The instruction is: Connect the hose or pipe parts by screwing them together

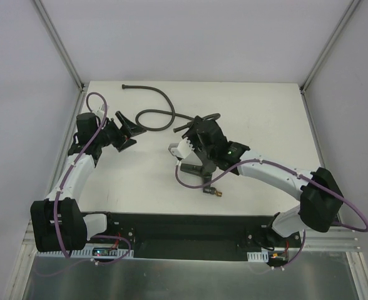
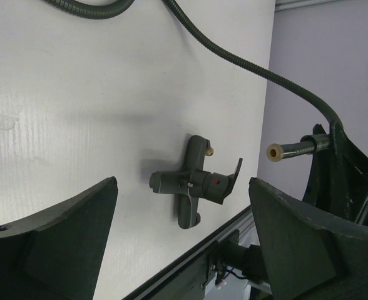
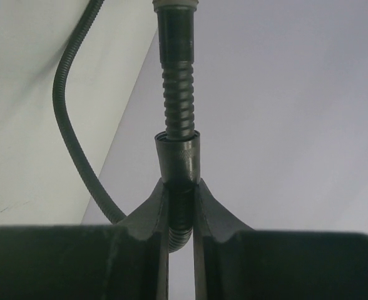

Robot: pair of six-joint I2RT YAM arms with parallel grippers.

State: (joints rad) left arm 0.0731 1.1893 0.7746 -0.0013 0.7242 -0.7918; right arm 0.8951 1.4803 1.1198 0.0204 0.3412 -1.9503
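Right gripper (image 3: 181, 190) has its fingers clamped on the hose (image 1: 165, 103) just behind its tip, and the brass-coloured open end (image 2: 275, 152) pokes out past the jaws, held up off the worktop (image 1: 265, 125). The rest of the hose trails away in a loop across the middle and runs out toward the far left corner. Left gripper (image 2: 183, 181) hangs on the left side, fingers spread wide with nothing between them. The forked fitting (image 2: 193, 181) lies flat in the near half of the worktop, about midway along, touching neither gripper.
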